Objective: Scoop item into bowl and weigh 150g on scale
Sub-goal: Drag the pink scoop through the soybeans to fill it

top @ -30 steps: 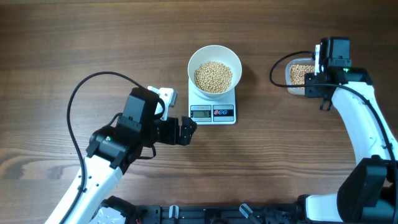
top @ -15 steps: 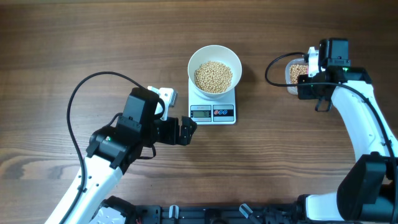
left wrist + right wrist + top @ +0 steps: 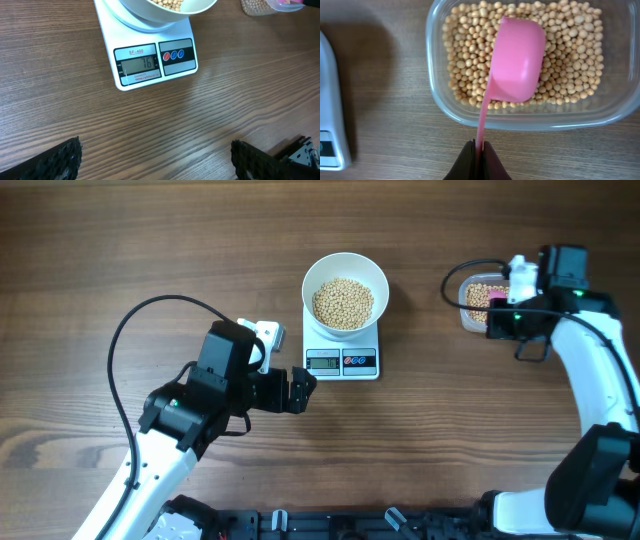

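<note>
The white bowl [image 3: 345, 265] sits on the small white scale [image 3: 342, 360] and holds a heap of tan beans [image 3: 343, 302]. The scale display [image 3: 140, 63] reads 76. My right gripper [image 3: 479, 150] is shut on the thin handle of a pink scoop [image 3: 517, 60]. The scoop lies over the beans [image 3: 570, 60] in the clear tub [image 3: 440, 100], its smooth outer side toward the camera. Overhead, the right gripper [image 3: 503, 320] hangs at the tub's near edge. My left gripper [image 3: 300, 390] stands open just left of the scale's front, its fingers [image 3: 60, 160] wide apart with nothing between them.
The clear tub [image 3: 466, 320] stands at the right of the scale, apart from it. A black cable [image 3: 140, 330] loops over the table behind the left arm. The scale's button panel [image 3: 176, 54] faces the left gripper.
The right arm has shifted a little and turned over the tub, keeping hold of the pink scoop. The left arm, bowl and scale have not moved.
</note>
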`<state>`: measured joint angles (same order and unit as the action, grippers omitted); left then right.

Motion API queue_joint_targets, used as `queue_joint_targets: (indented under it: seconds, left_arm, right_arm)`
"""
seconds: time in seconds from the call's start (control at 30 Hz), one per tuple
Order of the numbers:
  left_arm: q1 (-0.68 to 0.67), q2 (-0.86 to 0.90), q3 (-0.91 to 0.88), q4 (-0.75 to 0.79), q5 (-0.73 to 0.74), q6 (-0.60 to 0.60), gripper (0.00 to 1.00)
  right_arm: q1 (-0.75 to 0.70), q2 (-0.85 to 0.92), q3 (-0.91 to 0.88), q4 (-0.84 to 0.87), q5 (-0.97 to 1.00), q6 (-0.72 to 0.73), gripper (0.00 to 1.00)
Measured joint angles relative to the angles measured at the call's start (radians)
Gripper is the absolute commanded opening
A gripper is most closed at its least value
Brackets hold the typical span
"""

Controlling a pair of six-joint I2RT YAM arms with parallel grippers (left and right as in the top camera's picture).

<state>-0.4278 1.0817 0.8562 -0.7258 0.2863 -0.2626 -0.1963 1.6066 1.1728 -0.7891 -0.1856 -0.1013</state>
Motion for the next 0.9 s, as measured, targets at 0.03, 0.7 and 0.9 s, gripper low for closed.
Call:
queue_joint_targets:
  seconds: [0.03, 0.7, 0.9]
  left_arm:
    - [0.000, 0.000, 0.000, 0.000, 0.000, 0.000, 1.00]
    - [0.000, 0.000, 0.000, 0.000, 0.000, 0.000, 1.00]
    - [0.000, 0.000, 0.000, 0.000, 0.000, 0.000, 1.00]
  right_arm:
    - [-0.029, 0.000, 0.000, -0.002, -0.039, 0.000, 0.04]
    - [-0.219, 0.077, 0.000, -0.035, -0.402, 0.026, 0.04]
    - [-0.224, 0.094, 0.000, -0.037, -0.446, 0.037, 0.04]
